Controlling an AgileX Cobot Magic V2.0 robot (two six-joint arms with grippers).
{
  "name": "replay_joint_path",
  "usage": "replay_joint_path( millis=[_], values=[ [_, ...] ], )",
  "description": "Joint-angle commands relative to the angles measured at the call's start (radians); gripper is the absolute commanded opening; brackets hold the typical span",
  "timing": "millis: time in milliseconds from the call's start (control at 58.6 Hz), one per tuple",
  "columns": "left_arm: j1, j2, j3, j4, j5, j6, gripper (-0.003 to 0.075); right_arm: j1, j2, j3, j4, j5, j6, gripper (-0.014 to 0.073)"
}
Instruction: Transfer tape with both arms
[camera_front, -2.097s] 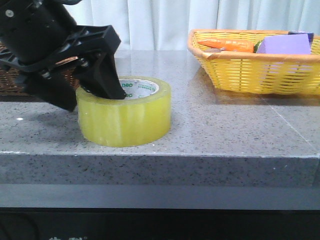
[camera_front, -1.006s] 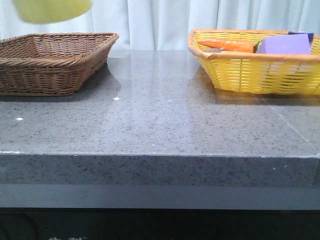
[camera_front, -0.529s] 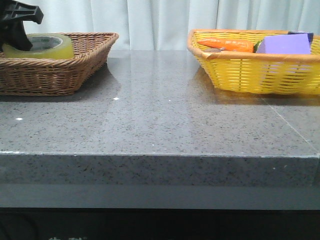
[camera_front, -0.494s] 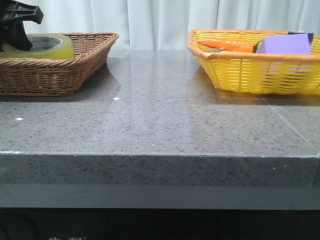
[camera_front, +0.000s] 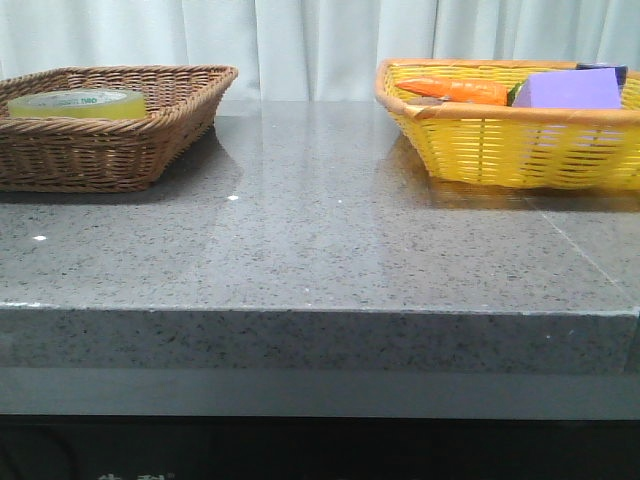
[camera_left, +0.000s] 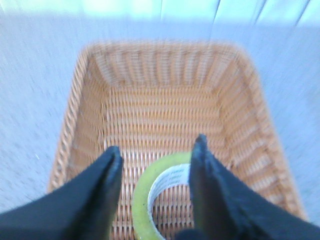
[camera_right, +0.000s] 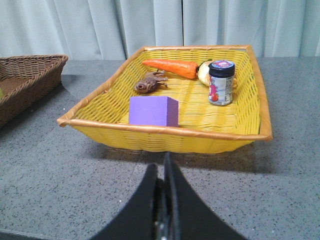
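The tape (camera_front: 76, 102), a yellow roll with a white core, lies flat inside the brown wicker basket (camera_front: 170, 125) at the table's back left. In the left wrist view the tape (camera_left: 145, 197) rests on the basket floor (camera_left: 165, 107). My left gripper (camera_left: 156, 156) is open and empty above it, one finger outside the roll and one over its core, touching nothing. My right gripper (camera_right: 162, 167) is shut and empty, above the grey table in front of the yellow basket (camera_right: 165, 131). Neither gripper shows in the front view.
The yellow basket (camera_front: 500, 150) at the back right holds a purple block (camera_right: 152, 111), a carrot (camera_right: 171, 68), a small jar (camera_right: 221, 82) and a brown toy (camera_right: 149, 83). A grey stone table (camera_front: 330, 240) spans between the baskets. White curtains hang behind.
My left gripper lifted the tape off the table, carried it left into the brown basket, let it go and rose out of the front view. The tape now lies lower in the basket.
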Motion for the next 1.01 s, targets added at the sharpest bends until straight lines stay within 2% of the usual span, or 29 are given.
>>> replay_joint_path(
  millis=[0,171,290,716,853,989],
  values=[
    [0.002,-0.143,0.040,-0.006,-0.106,-0.007,0.0200,-0.008,0.013,-0.026,0.000,-0.076,0.000,-0.0069],
    [0.002,-0.389,0.240,-0.006,-0.138,-0.007,0.0054,-0.008,0.013,-0.026,0.000,-0.077,0.000,-0.0069],
    [0.002,-0.554,0.358,-0.006,-0.136,-0.007,-0.0018,-0.008,0.013,-0.026,0.000,-0.077,0.000,-0.0069],
    [0.002,-1.089,0.705,-0.006,-0.062,-0.007,-0.0020,-0.008,0.013,-0.026,0.000,-0.077,0.000,-0.0069],
    [0.002,-1.214,0.753,-0.006,-0.045,-0.007,-0.0020,-0.008,0.013,-0.026,0.000,-0.077,0.000,-0.0069],
    [0.002,-1.251,0.767,-0.006,-0.045,-0.007,-0.0020,-0.008,0.013,-0.026,0.000,-0.077,0.000,-0.0069]
  ],
)
